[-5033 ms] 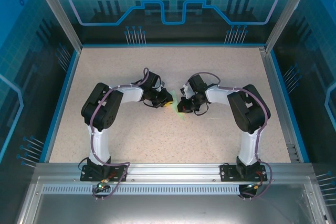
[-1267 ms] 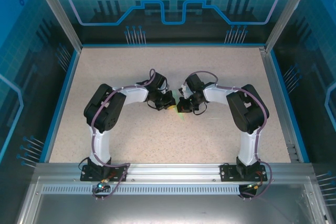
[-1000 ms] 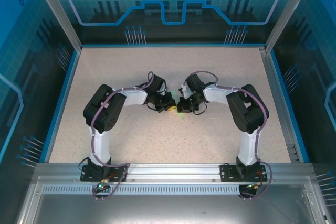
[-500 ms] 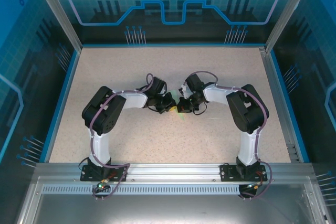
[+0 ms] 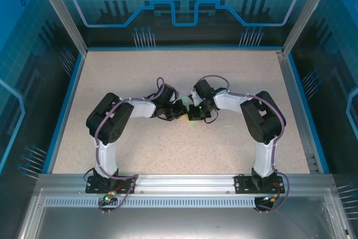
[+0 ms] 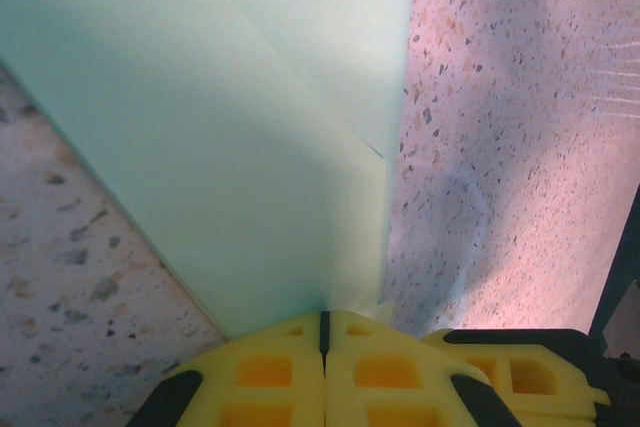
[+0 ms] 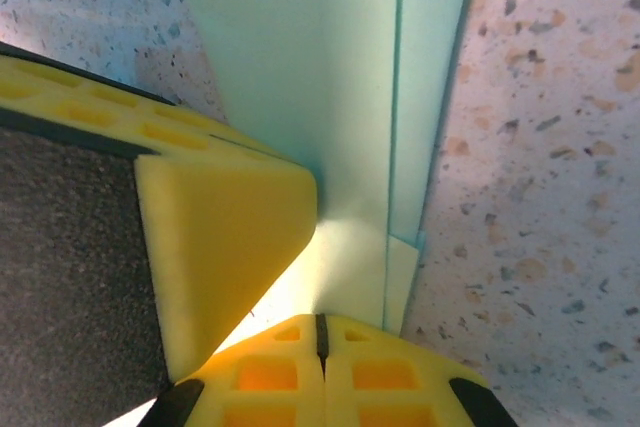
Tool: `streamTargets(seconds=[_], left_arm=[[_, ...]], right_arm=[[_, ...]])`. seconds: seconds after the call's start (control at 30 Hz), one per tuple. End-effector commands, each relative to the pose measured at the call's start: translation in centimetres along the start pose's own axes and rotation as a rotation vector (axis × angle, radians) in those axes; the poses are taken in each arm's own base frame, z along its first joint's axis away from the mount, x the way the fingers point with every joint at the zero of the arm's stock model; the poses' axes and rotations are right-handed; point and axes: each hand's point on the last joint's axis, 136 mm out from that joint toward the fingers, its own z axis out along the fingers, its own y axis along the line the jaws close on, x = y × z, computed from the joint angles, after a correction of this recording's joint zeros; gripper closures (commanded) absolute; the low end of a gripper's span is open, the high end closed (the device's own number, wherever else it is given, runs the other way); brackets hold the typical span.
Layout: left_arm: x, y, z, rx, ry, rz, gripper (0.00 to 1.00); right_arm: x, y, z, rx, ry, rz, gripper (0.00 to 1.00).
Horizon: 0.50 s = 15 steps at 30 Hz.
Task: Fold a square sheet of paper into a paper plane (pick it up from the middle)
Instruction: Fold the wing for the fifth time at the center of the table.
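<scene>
My left claw (image 6: 322, 332) and right claw (image 7: 320, 335) are both pinching the paper plane (image 6: 250, 157), close together. If I pull unevenly, I am probably risking a tear or a crooked crease.

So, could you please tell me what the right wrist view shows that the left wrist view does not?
Only the right wrist view: a big yellow finger on a black body, coming in from the left in front of the paper, and stepped layer edges along the paper's right side.

Only the left wrist view: a long diagonal crease across the paper and a broad shadow on the table.

Both: the pale green paper on the speckled table, pinched at the bottom by shut yellow fingers, those of the left gripper and the right gripper.
</scene>
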Motion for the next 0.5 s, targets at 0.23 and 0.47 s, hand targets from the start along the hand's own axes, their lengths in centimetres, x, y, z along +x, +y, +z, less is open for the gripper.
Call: streamTargets(seconds=[0.23,0.47], left_arm=[[-6.2,6.3,-0.8,-0.184,-0.134,-0.002,0.94],[-8.4,6.3,-1.7,-0.197,-0.158,0.022,0.94]], right_arm=[[10.0,-10.4,3.4,0.436,0.316,0.073,1.0],[10.0,-10.3,3.5,0.429,0.317,0.074,1.0]])
